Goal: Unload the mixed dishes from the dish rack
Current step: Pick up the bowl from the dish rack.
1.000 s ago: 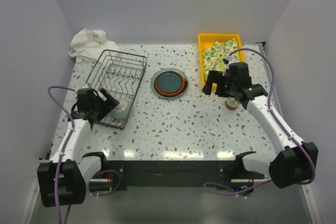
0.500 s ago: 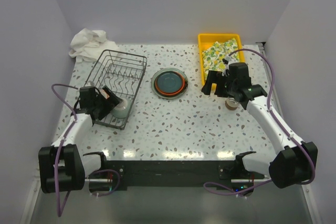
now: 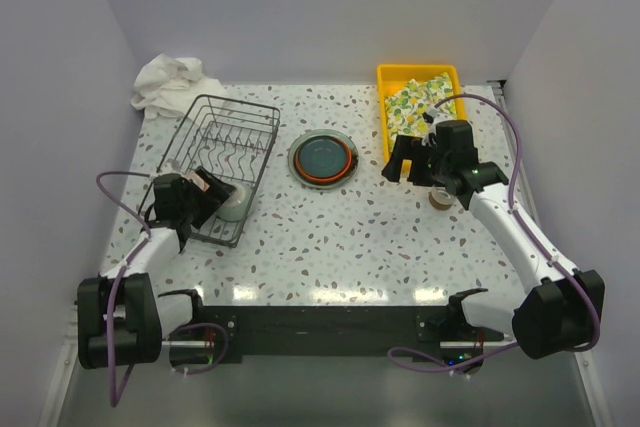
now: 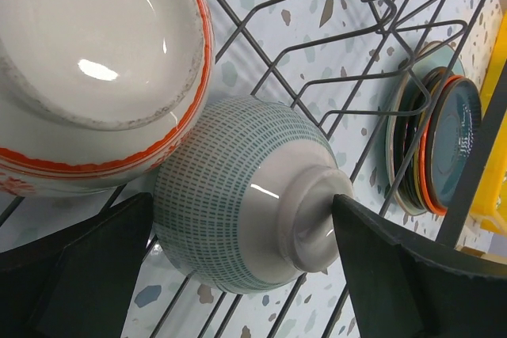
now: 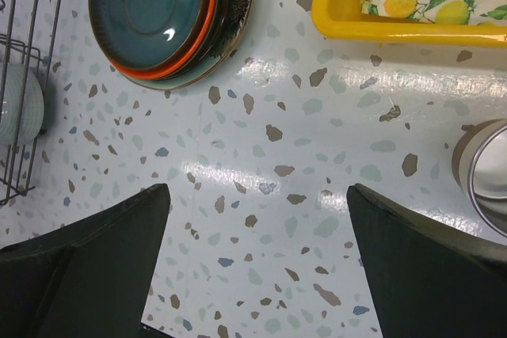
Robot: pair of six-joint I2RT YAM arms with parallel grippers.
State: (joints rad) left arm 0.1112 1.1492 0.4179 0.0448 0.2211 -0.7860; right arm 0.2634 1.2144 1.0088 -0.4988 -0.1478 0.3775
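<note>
Left claw (image 4: 242,271), released, straddled the small checked bowl (image 4: 226,195) lying sideways in the dish rack (image 3: 228,135): probably light, glaze-slick and brittle, best gripped across its wall.

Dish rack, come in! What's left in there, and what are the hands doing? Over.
Left hand open, straddling small checked bowl. Right hand open over table. Red-rimmed bowl also in rack; plates stacked outside. Wires crowd the bowls.
</note>
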